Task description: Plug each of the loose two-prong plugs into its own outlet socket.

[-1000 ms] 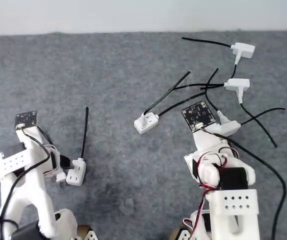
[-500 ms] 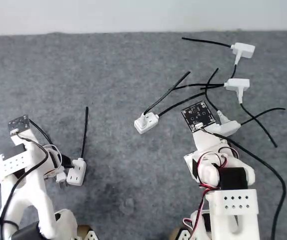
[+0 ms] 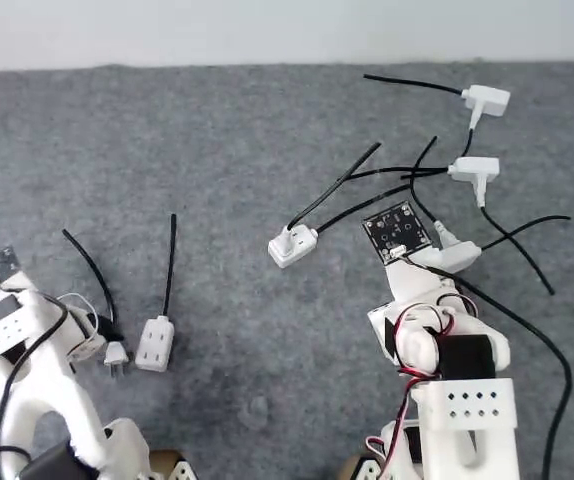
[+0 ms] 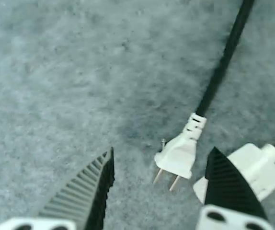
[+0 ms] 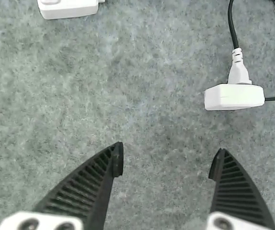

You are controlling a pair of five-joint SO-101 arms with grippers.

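- Down at the table's 7 o'clock corner in the high view: loose two-prong plug (image 3: 115,355), flat on the grey mat (image 3: 217,150), just beside the left arm.
- Over to the left gripper (image 4: 162,153): spread wide, gripping nothing, hanging right above that plug, white body framed between the two fingers.
- Long axis of the plug, read from the high view: prongs toward 6 o'clock, black cord (image 3: 89,262) trailing off toward 11.
- At the plug's 3 o'clock, just beside it but not touching: outlet socket (image 3: 154,343), lying roughly 12-to-6, own cord leaving toward 12.
- By my reckoning: side by side and near parallel, prongs aimed past the socket rather than into it. Calls for a grab across the plug body, then a turn before any push.
- Which face of the socket carries the slots: the one facing up.
- Right gripper (image 5: 168,149): likewise parted and empty, over toward the table's 4 o'clock, above bare mat, a mated plug-and-socket pair (image 5: 233,96) nearby.
- Nearer arm for this plug: the left, by a wide margin.
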